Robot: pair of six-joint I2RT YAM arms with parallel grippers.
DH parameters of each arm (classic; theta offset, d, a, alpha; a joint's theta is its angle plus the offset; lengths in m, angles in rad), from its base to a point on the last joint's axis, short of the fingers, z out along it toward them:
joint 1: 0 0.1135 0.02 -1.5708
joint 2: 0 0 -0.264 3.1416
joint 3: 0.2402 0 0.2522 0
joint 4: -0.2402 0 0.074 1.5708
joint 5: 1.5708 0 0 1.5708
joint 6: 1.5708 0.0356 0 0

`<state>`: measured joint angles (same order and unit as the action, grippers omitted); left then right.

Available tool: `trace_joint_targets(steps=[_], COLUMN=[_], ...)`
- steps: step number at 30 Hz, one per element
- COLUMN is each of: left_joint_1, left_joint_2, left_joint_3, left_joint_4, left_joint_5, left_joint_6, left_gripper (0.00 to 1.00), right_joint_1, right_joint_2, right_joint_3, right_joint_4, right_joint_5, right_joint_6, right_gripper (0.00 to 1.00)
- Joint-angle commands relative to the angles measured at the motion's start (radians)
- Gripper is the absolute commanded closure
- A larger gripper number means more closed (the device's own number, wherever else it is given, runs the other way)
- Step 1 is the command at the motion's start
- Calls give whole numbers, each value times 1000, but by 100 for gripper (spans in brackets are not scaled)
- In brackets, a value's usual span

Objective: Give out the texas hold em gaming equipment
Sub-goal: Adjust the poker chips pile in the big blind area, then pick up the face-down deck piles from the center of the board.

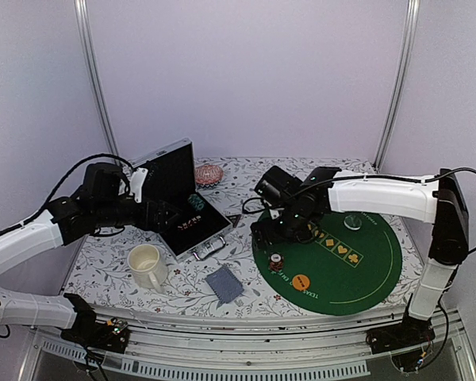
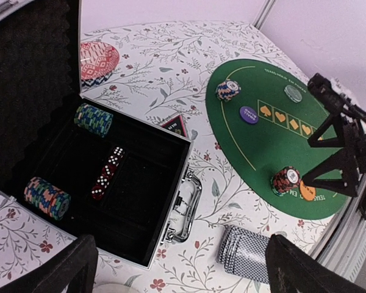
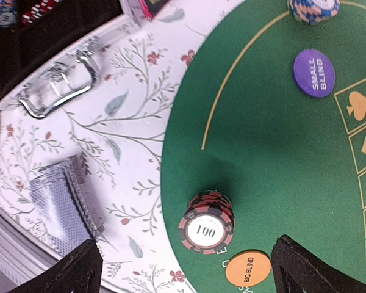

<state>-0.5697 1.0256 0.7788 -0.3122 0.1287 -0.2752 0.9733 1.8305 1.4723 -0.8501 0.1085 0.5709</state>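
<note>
A red-black chip stack [image 3: 206, 223] marked 100 stands near the edge of the green mat [image 3: 274, 152], next to the orange disc [image 3: 248, 269]. My right gripper [image 3: 189, 274] hangs open and empty just above them [image 1: 274, 230]. The purple disc [image 3: 314, 72] and a blue-orange chip stack [image 3: 314, 9] lie farther in. The card deck [image 2: 247, 253] lies on the cloth. My left gripper [image 2: 183, 274] is open and empty over the open case [image 2: 140, 244], which holds a green chip stack [image 2: 93, 119], a mixed chip stack [image 2: 47, 197] and red dice [image 2: 108, 173]. The triangle marker [image 2: 174, 125] lies beside the case.
A cream mug [image 1: 147, 264] stands in front of the case, left of the deck [image 1: 224, 283]. A pink striped round object [image 1: 209, 174] sits at the back. A clear disc [image 1: 352, 221] lies on the mat's far side. The case lid [image 1: 168, 168] stands upright.
</note>
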Motion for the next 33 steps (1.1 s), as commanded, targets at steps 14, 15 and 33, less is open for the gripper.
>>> trace_joint_targets(steps=[14,15,33], left_joint_1=[-55,-75,-348], left_joint_2=[13,19,629], left_joint_3=[129,134,485], left_joint_4=[47,39,-574], left_joint_5=[536,575,271], left_joint_6=[376,447,1317], left_gripper=[2,2,2], right_joint_1=[-116,-128,-238], right_joint_2=[-421,-442,-574], right_joint_3=[-329,-349,-557], right_joint_4=[342,352,490], right_joint_5=[-152,-159,-294], right_joint_6=[-151,-155,-275], right_gripper=[1,1,1])
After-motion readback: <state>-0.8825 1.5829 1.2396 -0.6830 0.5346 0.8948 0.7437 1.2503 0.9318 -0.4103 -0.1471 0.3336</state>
